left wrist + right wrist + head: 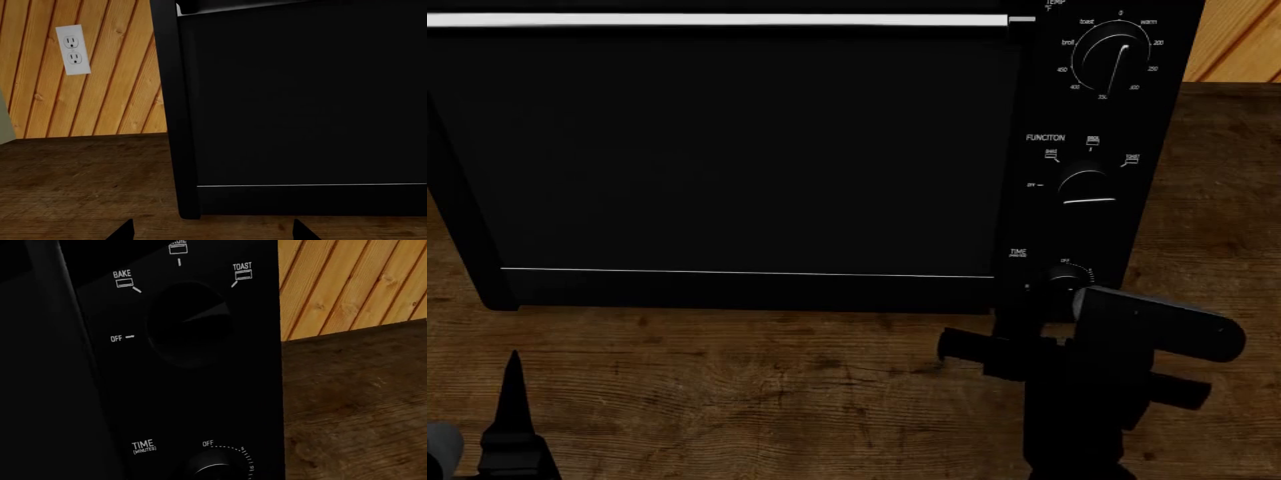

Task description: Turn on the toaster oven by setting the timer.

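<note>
The toaster oven (734, 150) is a large black box with a dark glass door, and it fills the upper head view. Three knobs stand in a column on its right panel. The timer (217, 469), labelled TIME with tick marks from OFF, sits at the edge of the right wrist view. In the head view the timer (1065, 283) is partly hidden behind my right gripper (1077, 310), which is right in front of it; its fingers reach towards it. My left gripper (213, 231) is open and empty, low over the table by the oven's left front corner (189, 210).
The FUNCTION knob (190, 322) sits above the timer and the temperature knob (1114, 60) above that. The oven stands on a wooden table (761, 380). A wood-panelled wall behind carries a white outlet (72, 50).
</note>
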